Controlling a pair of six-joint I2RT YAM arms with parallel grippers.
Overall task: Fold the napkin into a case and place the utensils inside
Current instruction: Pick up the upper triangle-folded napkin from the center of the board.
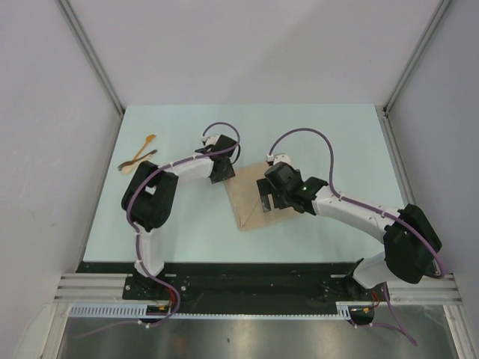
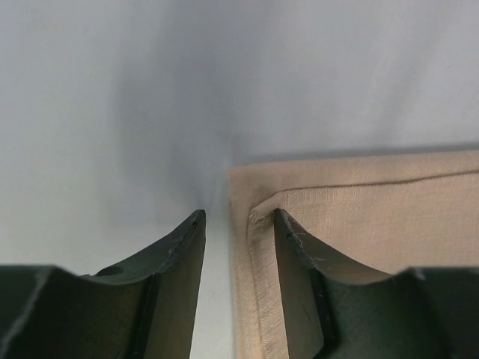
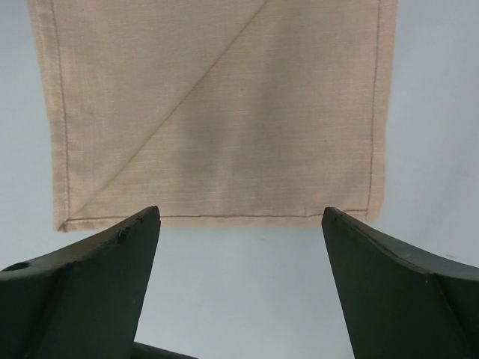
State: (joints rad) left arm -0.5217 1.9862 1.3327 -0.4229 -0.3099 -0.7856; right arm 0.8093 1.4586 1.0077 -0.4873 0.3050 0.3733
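The beige-tan napkin (image 1: 245, 206) lies flat mid-table, folded, with a diagonal fold line across it in the right wrist view (image 3: 224, 112). My left gripper (image 1: 223, 173) is at its upper left edge, open. In the left wrist view the gripper (image 2: 238, 213) straddles the hem of the napkin (image 2: 374, 209), with one finger on the cloth and one on the table. My right gripper (image 1: 266, 196) is wide open and empty above the napkin, inside its near edge (image 3: 241, 211). The light wooden spoon (image 1: 148, 141) and the darker brown piece (image 1: 146, 155) lie crossed at the far left.
The pale blue-green table (image 1: 337, 134) is bordered by grey walls on three sides. The arm bases and a black rail (image 1: 247, 284) run along the near edge.
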